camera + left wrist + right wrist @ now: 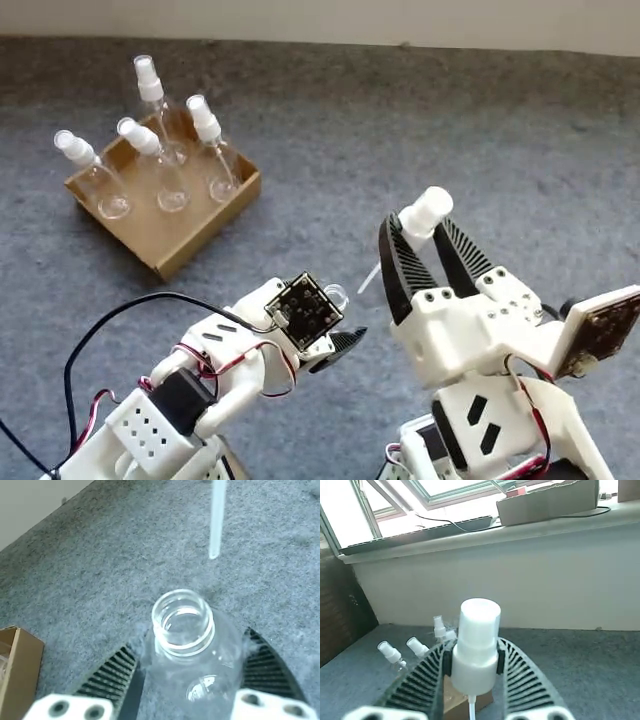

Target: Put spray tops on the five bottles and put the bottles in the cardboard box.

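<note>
Four capped bottles [166, 178] stand in the cardboard box [215, 232], far left.
The left gripper [190, 650] clamps the fifth, uncapped bottle [183, 647]; the right gripper [420, 230] pinches a spray top [476, 645], whose tube [216, 520] hangs near the bottle's mouth.

Setting: ordinary indoor room, home or office not distinguishable. Grey carpeted surface [420, 130] meets a white wall [560, 580]. Window [455, 487] above sill [470, 539] holding a carton [547, 502].
</note>
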